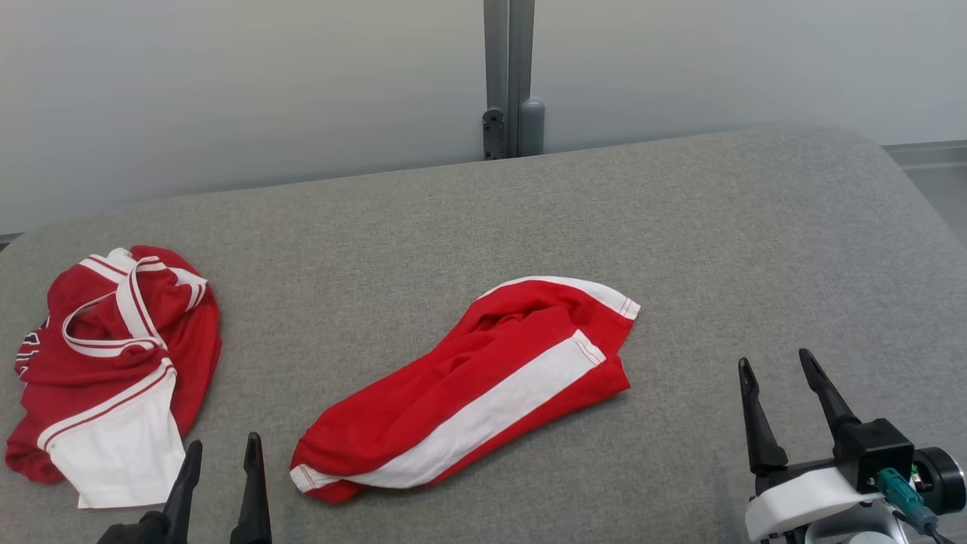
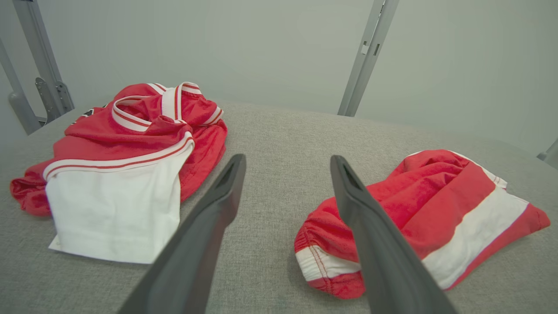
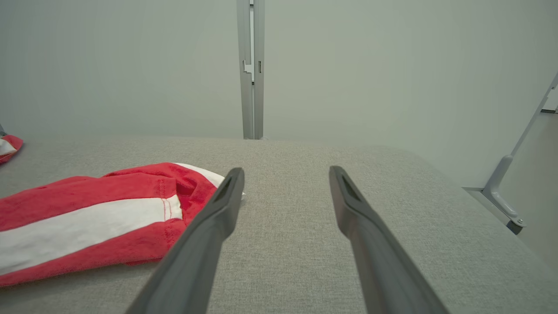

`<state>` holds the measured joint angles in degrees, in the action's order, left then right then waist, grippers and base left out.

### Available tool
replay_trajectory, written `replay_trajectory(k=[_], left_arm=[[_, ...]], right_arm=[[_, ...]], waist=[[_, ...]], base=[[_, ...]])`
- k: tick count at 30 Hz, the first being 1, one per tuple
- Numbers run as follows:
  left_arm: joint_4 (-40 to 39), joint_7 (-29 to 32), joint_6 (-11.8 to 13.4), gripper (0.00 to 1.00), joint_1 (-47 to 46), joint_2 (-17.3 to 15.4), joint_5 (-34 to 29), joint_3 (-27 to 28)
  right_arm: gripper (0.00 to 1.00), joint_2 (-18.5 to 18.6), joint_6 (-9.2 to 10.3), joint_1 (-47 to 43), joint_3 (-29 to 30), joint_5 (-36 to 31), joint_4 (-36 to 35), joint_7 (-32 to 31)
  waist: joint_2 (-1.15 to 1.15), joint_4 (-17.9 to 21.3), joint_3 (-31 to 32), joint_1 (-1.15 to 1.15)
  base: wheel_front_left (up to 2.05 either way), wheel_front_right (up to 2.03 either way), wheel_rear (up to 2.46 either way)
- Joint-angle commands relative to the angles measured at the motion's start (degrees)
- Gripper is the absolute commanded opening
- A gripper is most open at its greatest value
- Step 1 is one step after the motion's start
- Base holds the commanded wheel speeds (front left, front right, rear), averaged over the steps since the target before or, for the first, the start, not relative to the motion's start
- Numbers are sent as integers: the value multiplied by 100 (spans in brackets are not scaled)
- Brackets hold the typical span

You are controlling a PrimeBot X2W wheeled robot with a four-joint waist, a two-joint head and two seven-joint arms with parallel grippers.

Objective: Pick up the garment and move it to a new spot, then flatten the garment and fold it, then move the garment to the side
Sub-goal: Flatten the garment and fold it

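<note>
Left gripper (image 1: 225, 442), right gripper (image 1: 776, 358) — both spread, empty; centre garment (image 1: 468, 385) — probably light, limp, sagging when lifted; pinch hem corners

Crumpled red cloth garment (image 1: 468, 393) is crossed by a white stripe, bunched red jersey (image 1: 113, 355) is edged in white, padded table (image 1: 680, 227) is clad in grey weave.
</note>
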<state>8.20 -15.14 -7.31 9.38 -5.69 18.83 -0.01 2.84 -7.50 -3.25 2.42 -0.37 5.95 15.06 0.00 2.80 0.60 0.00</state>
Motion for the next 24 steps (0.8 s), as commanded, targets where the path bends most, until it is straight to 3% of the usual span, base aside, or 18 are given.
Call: replay_trajectory(k=[1,24], left_arm=[[-12,0,-25,100,-86,30,-24,-7],[-12,0,-25,100,-145,-32,-128,-127]], right_arm=[[100,9,2,-66,-39,11,39,19],[100,10,2,8,-282,91,335,18]], waist=[[0,-2,-6,0],[0,-64,-6,0]], base=[[0,0,0],[0,0,0]])
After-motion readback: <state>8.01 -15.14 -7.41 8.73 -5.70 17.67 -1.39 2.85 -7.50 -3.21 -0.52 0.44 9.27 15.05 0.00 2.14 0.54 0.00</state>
